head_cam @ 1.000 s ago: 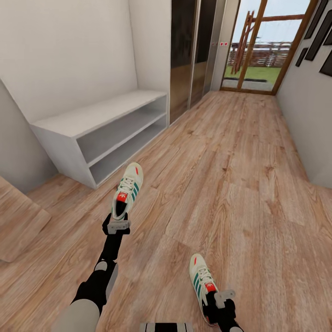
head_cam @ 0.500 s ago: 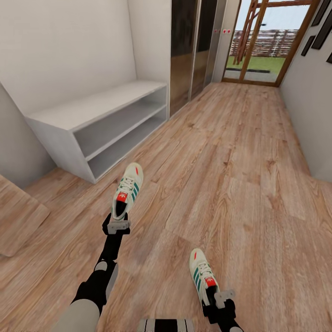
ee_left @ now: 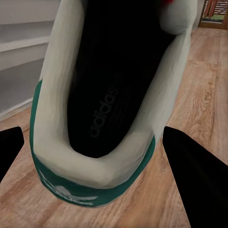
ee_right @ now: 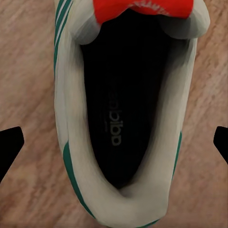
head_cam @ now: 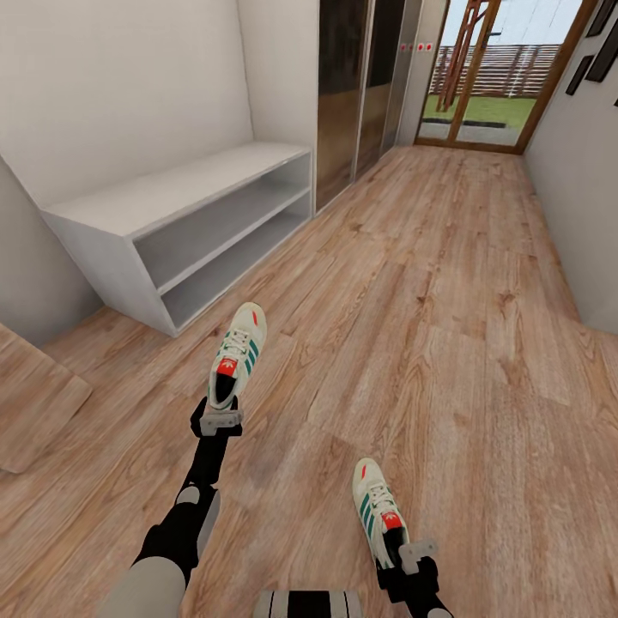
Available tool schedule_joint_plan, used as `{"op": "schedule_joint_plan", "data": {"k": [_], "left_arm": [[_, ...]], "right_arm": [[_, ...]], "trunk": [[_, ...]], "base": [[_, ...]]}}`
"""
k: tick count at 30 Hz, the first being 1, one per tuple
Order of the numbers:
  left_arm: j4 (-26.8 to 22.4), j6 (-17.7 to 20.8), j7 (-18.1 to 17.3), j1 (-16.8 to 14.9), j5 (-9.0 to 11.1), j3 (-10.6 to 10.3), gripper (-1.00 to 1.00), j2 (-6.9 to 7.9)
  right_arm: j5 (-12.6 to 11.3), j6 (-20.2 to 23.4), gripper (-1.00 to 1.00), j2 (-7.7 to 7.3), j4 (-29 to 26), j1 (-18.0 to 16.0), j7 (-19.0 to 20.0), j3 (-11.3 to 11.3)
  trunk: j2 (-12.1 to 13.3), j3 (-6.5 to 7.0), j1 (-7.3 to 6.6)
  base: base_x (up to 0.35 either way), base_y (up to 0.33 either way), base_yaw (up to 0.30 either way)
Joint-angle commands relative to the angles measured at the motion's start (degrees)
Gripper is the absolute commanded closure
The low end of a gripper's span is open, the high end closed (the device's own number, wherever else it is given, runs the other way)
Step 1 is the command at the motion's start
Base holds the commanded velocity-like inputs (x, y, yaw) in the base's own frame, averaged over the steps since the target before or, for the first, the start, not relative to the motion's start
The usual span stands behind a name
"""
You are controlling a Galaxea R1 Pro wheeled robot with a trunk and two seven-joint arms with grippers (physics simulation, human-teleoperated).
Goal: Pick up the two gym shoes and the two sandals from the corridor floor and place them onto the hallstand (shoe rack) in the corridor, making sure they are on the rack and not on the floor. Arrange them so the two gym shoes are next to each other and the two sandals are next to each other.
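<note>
Your left claw (head_cam: 220, 421) grips the heel of the left gym shoe (head_cam: 236, 354), toe pointing at the low white two-tier bench (head_cam: 163, 225). Left wrist view: dark fingers (ee_left: 194, 175) spread either side of the cream heel collar with its green trim. Your right claw (head_cam: 410, 555) is open around the heel of the right gym shoe (head_cam: 376, 511), which rests on the wood-grain plank floor (head_cam: 446, 343); the red tongue label (ee_right: 142, 7) shows.
</note>
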Motion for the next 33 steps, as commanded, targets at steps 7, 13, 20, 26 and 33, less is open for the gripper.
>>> {"op": "schedule_joint_plan", "data": {"k": [7,13,20,26,33], "left_arm": [[0.0,0.0,0.0,0.0,0.0,0.0,1.0,0.0],[0.0,0.0,0.0,0.0,0.0,0.0,1.0,0.0],[0.0,0.0,0.0,0.0,0.0,-0.1,1.0,0.0],[0.0,0.0,0.0,0.0,0.0,-0.1,1.0,0.0],[0.0,0.0,0.0,0.0,0.0,-0.1,1.0,0.0]], "right_arm": [[0.0,0.0,-1.0,0.0,0.0,0.0,0.0,0.0],[0.0,0.0,-1.0,-0.06,0.0,0.0,0.0,-0.1],[0.0,0.0,-1.0,-0.09,0.0,0.0,0.0,-0.1],[0.0,0.0,-1.0,-0.09,0.1,0.0,0.0,0.0],[0.0,0.0,-1.0,-0.06,1.8,0.0,0.0,0.0]], "trunk": [[0.0,0.0,0.0],[0.0,0.0,0.0],[0.0,-0.44,0.05],[0.0,-0.44,0.05],[-0.1,-1.11,0.13]], "base": [[0.0,0.0,0.0],[0.0,0.0,0.0],[0.0,0.0,0.0],[0.0,0.0,0.0],[0.0,0.0,0.0]]}}
